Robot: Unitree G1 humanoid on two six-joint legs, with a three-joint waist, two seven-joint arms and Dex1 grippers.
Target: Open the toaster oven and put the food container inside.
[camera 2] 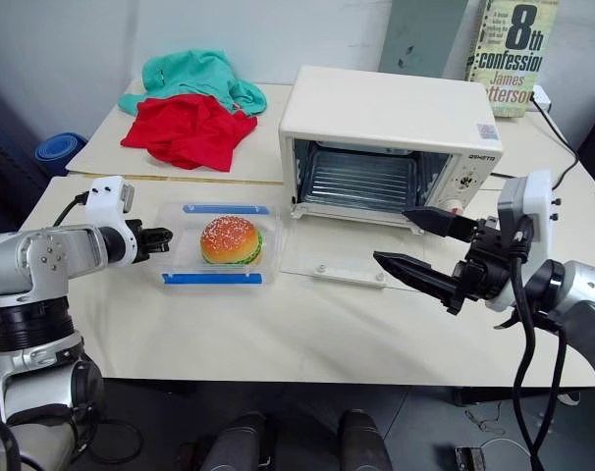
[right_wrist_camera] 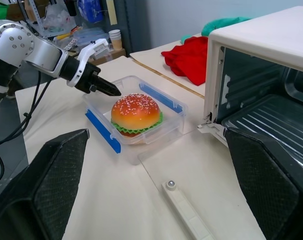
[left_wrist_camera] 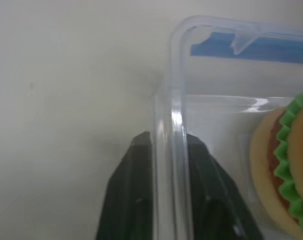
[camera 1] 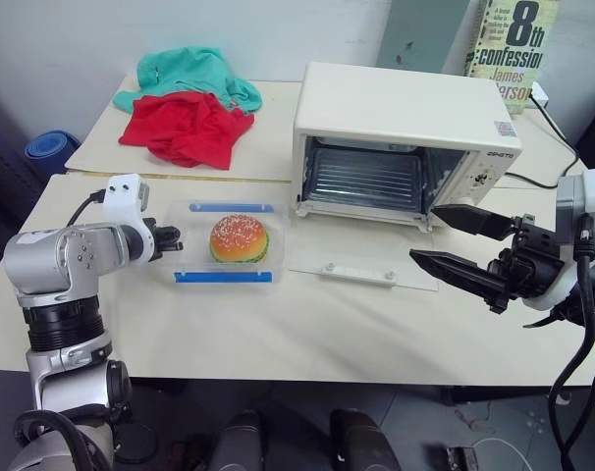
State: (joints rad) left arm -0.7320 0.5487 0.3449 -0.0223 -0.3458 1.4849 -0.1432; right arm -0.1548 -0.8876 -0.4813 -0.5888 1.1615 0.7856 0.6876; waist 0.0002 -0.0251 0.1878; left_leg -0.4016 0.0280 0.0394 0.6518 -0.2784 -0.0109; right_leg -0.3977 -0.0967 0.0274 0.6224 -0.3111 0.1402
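My left pincer point(left_wrist_camera: 171, 150) is clamped on the near-left rim of the food container point(camera 1: 229, 242), which sits on the tabletop point(camera 1: 327, 334) left of the toaster oven point(camera 1: 405, 147), whose door is down. My right pincer point(camera 1: 453, 243) hangs spread apart.

Even, bright indoor light falls on the cream counter point(camera 1: 307, 334), with only soft shadows. In the left wrist view the clear plastic food container point(left_wrist_camera: 174, 125) and the black fingers point(left_wrist_camera: 126, 200) are blurred, and glare streaks the container's rim.
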